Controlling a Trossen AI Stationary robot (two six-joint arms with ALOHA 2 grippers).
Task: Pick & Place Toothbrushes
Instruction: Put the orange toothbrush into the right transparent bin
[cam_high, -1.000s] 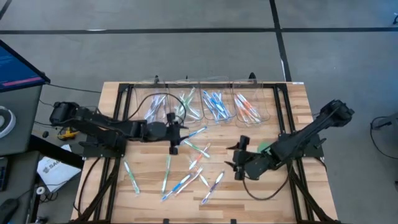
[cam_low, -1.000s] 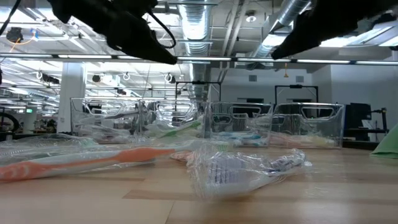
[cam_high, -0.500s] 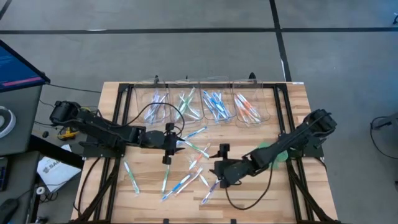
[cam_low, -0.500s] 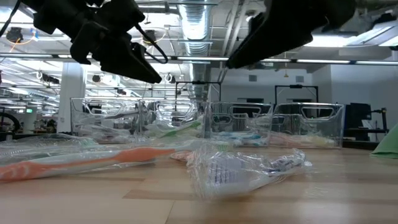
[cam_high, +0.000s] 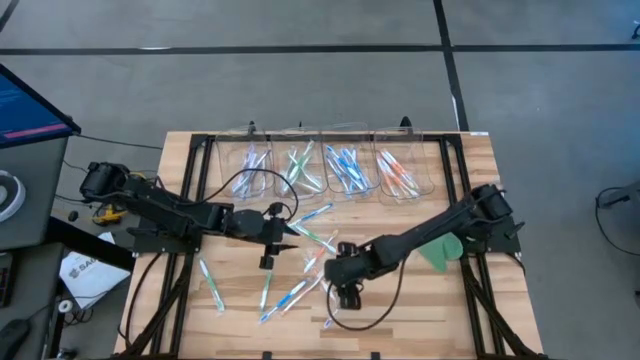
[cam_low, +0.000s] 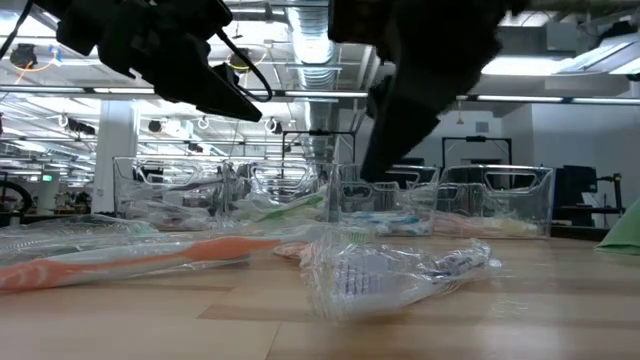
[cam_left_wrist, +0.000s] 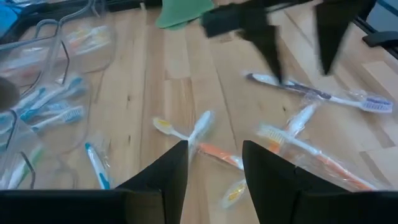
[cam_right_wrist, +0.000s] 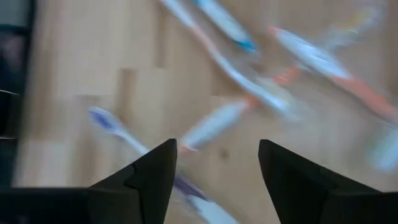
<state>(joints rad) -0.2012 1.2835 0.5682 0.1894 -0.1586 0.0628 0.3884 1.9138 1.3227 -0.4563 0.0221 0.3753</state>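
1. Toothbrushes (cam_high: 300, 262) are scattered over the middle of the tabletop (cam_high: 470, 310) in the high view, some in clear wrappers; more are sorted into four clear bins (cam_high: 330, 165) along the upper edge.
2. The left hand (cam_high: 268, 237) is seen left of centre, over the pile; its fingers (cam_left_wrist: 165, 177) are parted and nothing is held between them.
3. The right hand (cam_high: 345, 292) is seen just right of centre, lower, above loose brushes; its fingers (cam_right_wrist: 152, 177) are partly open and empty.
4. A green cloth (cam_high: 440, 250) lies at centre right, partly covered by the right arm.
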